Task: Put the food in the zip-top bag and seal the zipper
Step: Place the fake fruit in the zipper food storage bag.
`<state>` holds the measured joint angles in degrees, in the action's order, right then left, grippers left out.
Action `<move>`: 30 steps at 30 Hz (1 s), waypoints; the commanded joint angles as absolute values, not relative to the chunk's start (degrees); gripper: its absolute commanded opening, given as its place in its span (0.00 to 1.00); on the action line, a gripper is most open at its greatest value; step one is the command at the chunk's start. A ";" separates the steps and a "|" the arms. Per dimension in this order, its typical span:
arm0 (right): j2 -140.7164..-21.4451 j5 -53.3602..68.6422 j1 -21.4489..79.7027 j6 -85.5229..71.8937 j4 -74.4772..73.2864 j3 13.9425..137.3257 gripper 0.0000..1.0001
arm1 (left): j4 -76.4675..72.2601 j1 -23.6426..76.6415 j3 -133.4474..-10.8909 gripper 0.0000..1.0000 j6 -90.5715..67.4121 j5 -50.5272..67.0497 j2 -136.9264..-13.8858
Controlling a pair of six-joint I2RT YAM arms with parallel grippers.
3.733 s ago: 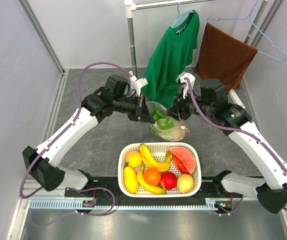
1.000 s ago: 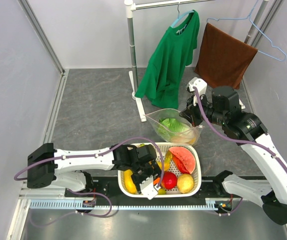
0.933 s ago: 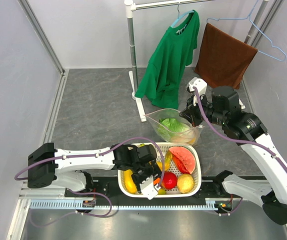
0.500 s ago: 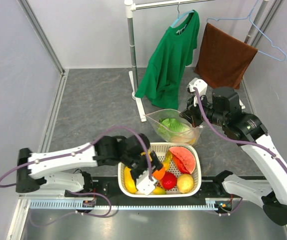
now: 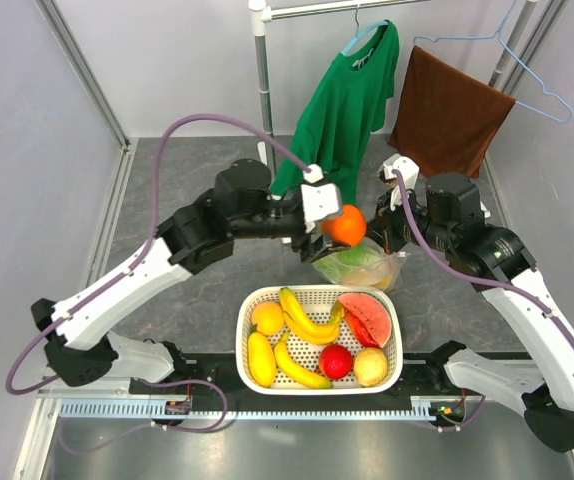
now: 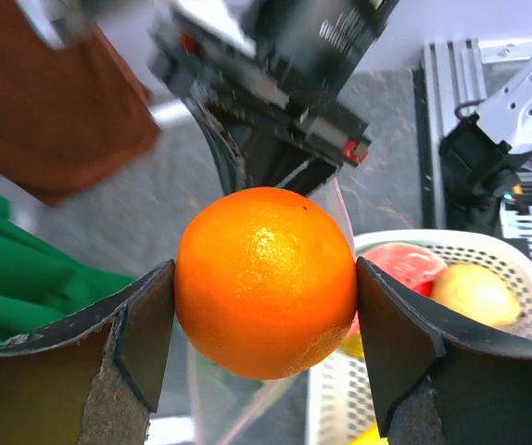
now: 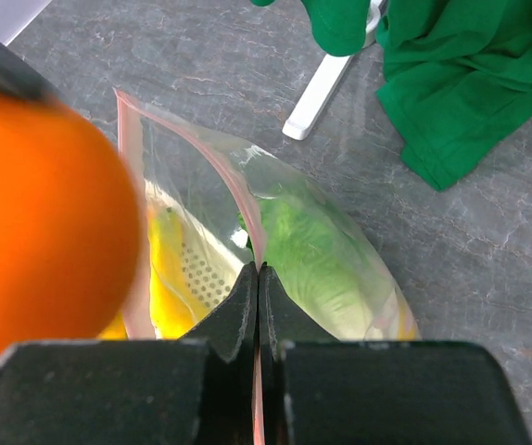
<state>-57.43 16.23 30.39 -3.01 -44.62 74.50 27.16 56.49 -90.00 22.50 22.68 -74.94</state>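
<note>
My left gripper (image 5: 343, 224) is shut on the round orange (image 5: 349, 226), holding it in the air just above the zip-top bag (image 5: 359, 264). In the left wrist view the orange (image 6: 266, 278) fills the gap between both fingers (image 6: 142, 326). My right gripper (image 7: 259, 274) is shut on the pinkish zipper (image 7: 247, 218) at the bag's mouth and holds that edge up. Inside the bag lie the green cabbage (image 7: 314, 252) and a yellow fruit (image 7: 170, 269). The orange (image 7: 34, 222) looms blurred at the left of the right wrist view.
The white basket (image 5: 250, 303) stands at the near edge with bananas (image 5: 305, 319), a watermelon slice (image 5: 365, 318), a red fruit (image 5: 336, 361) and yellow fruits. Behind the bag, a green shirt (image 5: 345, 110) and a brown towel (image 5: 449, 112) hang on a rack with a white post (image 5: 263, 90).
My left gripper has lifted the orange out of the basket and carried it back to above the bag. The right gripper has kept its hold on the bag's edge.
</note>
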 commanded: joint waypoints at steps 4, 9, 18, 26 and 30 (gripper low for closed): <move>-58.01 18.10 28.48 -7.90 -42.10 76.55 0.00 | 26.89 56.43 -86.67 0.42 9.85 15.48 -78.57; -58.18 18.37 27.95 -8.09 -41.92 76.90 0.00 | 30.58 55.63 -86.75 0.42 8.00 15.72 -80.24; -57.83 18.63 27.77 -7.47 -42.01 76.03 0.00 | 33.59 50.90 -88.17 0.97 2.99 23.06 -77.80; -58.18 19.42 27.51 -7.29 -41.92 75.50 0.00 | 33.13 50.71 -80.60 1.00 11.39 34.96 -68.31; -58.36 19.77 27.34 -7.29 -42.01 75.32 0.00 | 34.70 57.64 -74.45 0.99 22.56 41.93 -65.92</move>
<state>-58.19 18.46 27.83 -7.27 -44.16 74.54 33.61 51.48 -78.76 11.09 34.06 -67.29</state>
